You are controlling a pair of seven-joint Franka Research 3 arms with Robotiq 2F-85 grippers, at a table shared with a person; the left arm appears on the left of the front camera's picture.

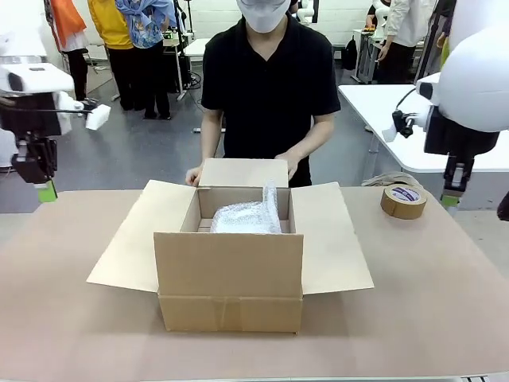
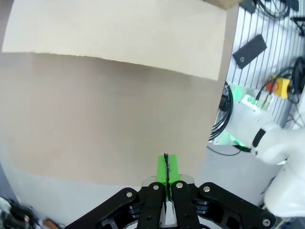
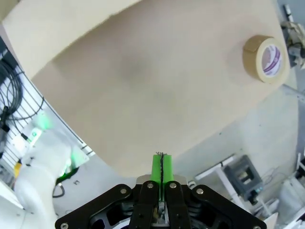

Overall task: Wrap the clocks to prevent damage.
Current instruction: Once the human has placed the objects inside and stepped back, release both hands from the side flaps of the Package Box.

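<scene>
You have one open cardboard box (image 1: 229,278) at mid-table: matte brown, square-edged, flaps folded out. Inside the box sit the clocks (image 1: 245,216), one crinkly, greyish bundle in clear bubble wrap, no dial visible. One glossy brown tape roll (image 1: 403,201) lies flat to the right of the box. The person's two hands (image 1: 193,176) rest at the box's far flap.

Left gripper (image 1: 47,191): raised left of the box, green pads pressed together, holding nothing. Right gripper (image 1: 451,199): raised right of the box, likewise closed and empty.

The table (image 1: 71,318) is smooth and tan. Beyond the box: grey floor, white tables.
</scene>
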